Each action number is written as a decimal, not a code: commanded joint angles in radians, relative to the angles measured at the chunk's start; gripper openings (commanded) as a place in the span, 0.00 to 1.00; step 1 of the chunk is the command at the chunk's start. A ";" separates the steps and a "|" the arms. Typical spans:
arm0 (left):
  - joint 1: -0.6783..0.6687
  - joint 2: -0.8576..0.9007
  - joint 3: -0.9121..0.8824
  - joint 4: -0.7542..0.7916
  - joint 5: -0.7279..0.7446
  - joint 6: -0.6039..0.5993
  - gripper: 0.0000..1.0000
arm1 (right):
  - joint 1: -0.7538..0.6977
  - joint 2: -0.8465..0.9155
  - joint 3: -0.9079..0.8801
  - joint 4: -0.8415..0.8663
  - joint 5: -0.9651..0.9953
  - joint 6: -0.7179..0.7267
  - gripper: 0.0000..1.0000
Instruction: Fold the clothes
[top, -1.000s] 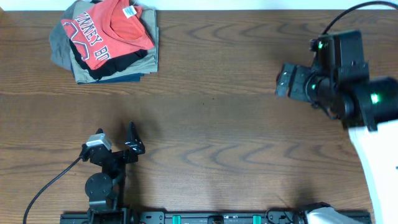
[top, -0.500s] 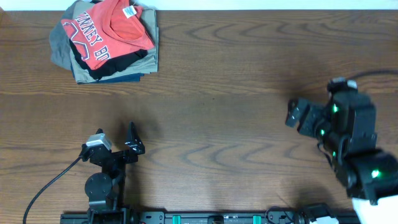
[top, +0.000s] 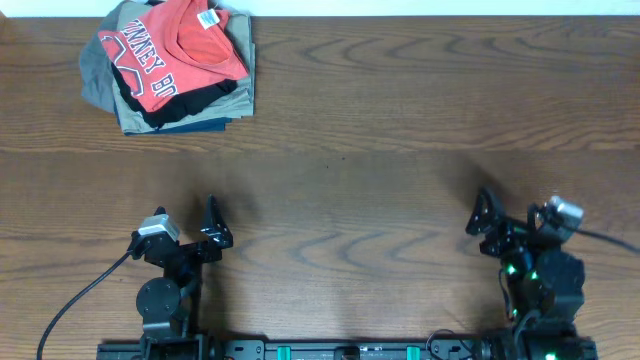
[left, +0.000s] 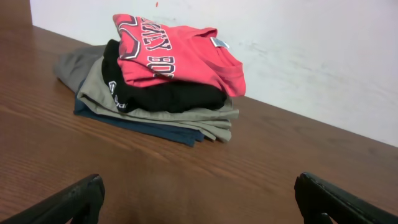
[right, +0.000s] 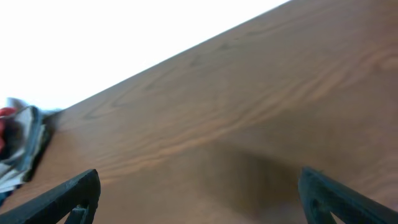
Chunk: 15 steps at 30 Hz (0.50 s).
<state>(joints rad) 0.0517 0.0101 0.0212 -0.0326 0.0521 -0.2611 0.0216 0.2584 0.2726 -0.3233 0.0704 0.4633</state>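
Coral-red T-shirt lies folded atop the garment stack, task apparently complete; left gripper and right gripper gape empty, well apart from it.

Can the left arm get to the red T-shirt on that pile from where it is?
Probably yes. The left gripper is open and faces the red T-shirt, topmost on the pile of folded garments, with only bare table between. Whether it stretches that far is unsure.
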 joint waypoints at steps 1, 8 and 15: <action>0.004 -0.006 -0.017 -0.034 -0.012 0.010 0.98 | -0.034 -0.095 -0.063 -0.014 -0.015 -0.004 0.99; 0.004 -0.006 -0.017 -0.034 -0.012 0.010 0.98 | -0.079 -0.214 -0.123 -0.003 -0.020 -0.066 0.99; 0.004 -0.006 -0.017 -0.034 -0.012 0.010 0.98 | -0.081 -0.254 -0.209 0.163 -0.168 -0.335 0.99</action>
<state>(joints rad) 0.0517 0.0101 0.0212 -0.0326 0.0521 -0.2611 -0.0521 0.0158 0.0948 -0.2066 -0.0010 0.2874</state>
